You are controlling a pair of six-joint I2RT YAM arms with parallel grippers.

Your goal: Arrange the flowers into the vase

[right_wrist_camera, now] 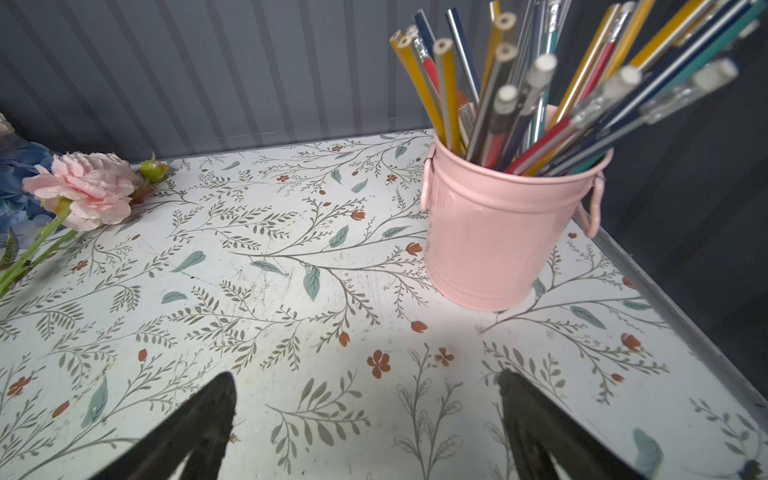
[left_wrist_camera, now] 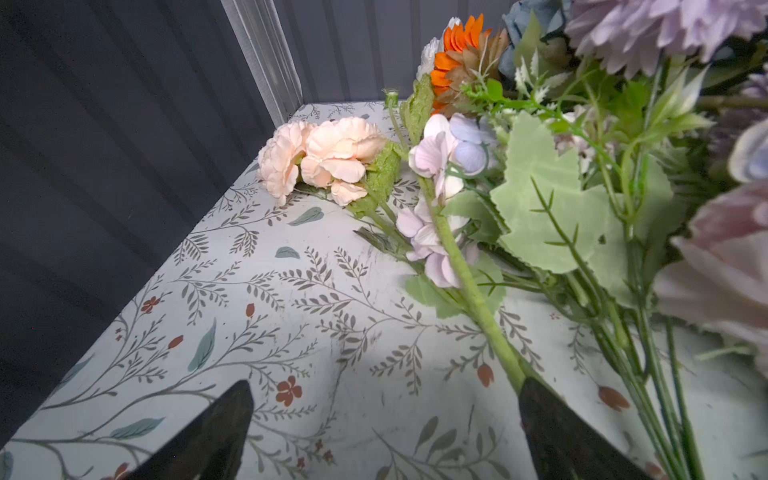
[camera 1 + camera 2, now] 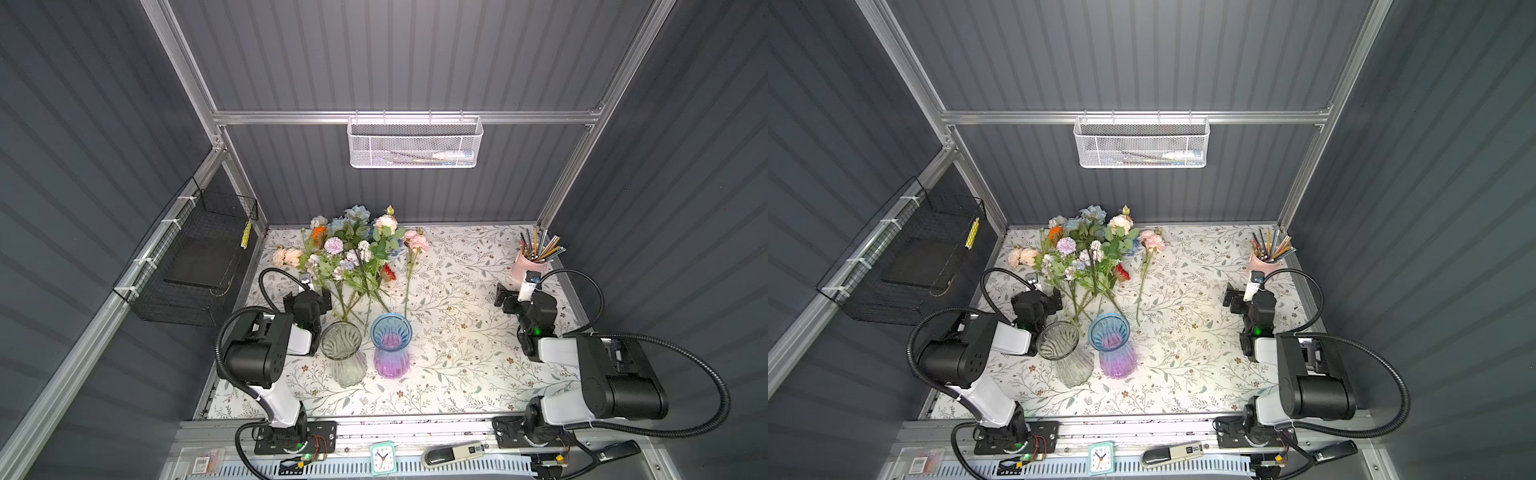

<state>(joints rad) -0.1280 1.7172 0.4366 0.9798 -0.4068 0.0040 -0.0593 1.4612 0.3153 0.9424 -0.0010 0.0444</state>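
The flowers [image 3: 353, 257] [image 3: 1088, 257] lie in a loose heap at the back left of the table, stems pointing toward the front. One pink flower [image 3: 415, 241] [image 1: 87, 187] lies apart to their right. A clear glass vase [image 3: 343, 349] and a blue-to-purple vase [image 3: 390, 345] [image 3: 1111, 345] stand upright and empty near the stem ends. My left gripper [image 3: 322, 297] [image 2: 386, 386] is open by the stems, one fingertip [image 2: 540, 411] over a thick green stem [image 2: 469, 291]. My right gripper [image 3: 503, 295] [image 1: 365, 376] is open over bare cloth, holding nothing.
A pink bucket of pencils [image 3: 525, 266] [image 1: 498, 232] stands at the back right, just beyond my right gripper. A black wire basket [image 3: 199, 257] hangs on the left wall and a white mesh basket [image 3: 415, 141] on the back rail. A clock [image 3: 382, 457] and stapler [image 3: 453, 453] sit in front.
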